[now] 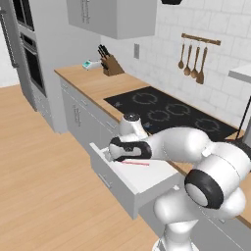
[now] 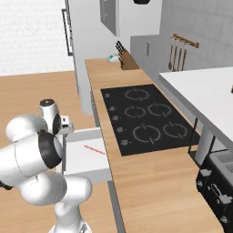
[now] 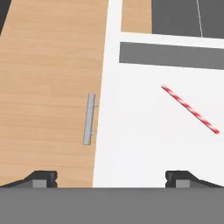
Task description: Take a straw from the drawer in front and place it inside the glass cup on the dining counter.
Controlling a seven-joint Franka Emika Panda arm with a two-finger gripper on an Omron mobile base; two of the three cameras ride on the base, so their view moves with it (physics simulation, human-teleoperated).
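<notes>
We see the fingers (image 3: 111, 177) spread to their full width above the open drawer (image 3: 144, 148), gripping nothing and touching nothing; each dark fingertip (image 3: 41, 178) rises at one lower corner of the hand view. The straw (image 3: 190, 109), red and white striped, lies flat and slanted on the drawer's white floor, apart from both fingertips and nearer the right one. The bar handle (image 3: 89, 118) sits on the drawer front, over the wooden floor (image 3: 48, 78). From the left base view, we note the arm bent forward and down, its hand (image 1: 128, 149) hanging just over the drawer (image 1: 142, 179) beside the straw (image 1: 135, 163). The worktop (image 2: 150, 182) carries a black hob (image 2: 148, 118).
</notes>
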